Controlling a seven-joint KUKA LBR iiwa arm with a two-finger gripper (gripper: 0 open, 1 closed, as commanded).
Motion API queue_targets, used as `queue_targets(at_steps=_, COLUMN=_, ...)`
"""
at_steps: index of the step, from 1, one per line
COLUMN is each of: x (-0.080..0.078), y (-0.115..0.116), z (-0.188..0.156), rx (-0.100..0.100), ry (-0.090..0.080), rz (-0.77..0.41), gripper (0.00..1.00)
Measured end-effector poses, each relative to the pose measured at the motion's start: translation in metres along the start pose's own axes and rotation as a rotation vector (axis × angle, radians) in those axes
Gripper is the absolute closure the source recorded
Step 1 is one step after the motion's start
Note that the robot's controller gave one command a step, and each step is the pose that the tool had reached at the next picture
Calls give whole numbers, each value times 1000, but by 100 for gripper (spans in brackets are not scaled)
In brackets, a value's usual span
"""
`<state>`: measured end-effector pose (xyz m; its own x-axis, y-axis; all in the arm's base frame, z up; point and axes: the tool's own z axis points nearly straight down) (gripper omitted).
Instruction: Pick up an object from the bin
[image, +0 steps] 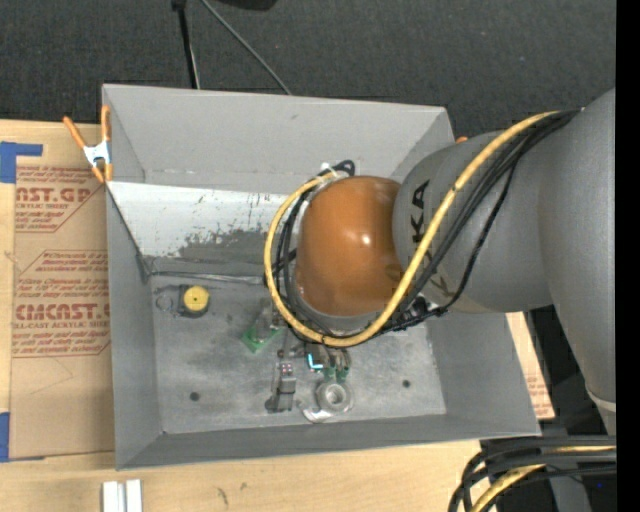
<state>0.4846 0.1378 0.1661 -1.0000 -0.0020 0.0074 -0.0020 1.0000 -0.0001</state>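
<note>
Approach step, likely — pincer (311, 364), grip state untellable, hangs beside silver ring (330, 398) at lower centre; next: centre, then close.

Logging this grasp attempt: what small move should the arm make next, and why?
Probably a short straight descent. The gripper, under the orange wrist cover, hangs over a cluster near the front wall of the bin: a green scrap, a slim dark piece and a silvery ring. The yellow disc lies apart, to the view's left.
</note>
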Motion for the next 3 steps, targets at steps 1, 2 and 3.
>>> queue_targets(at_steps=1, x=-50, y=-61, z=57, rx=3, ry=-6, rz=-207, gripper=0)
queue_targets(at_steps=2, x=-90, y=-17, z=93, rx=1, ry=-16, rz=-353, gripper=0)
queue_targets(at_steps=3, x=-105, y=4, z=92, rx=4, ry=-19, rz=-776, gripper=0)
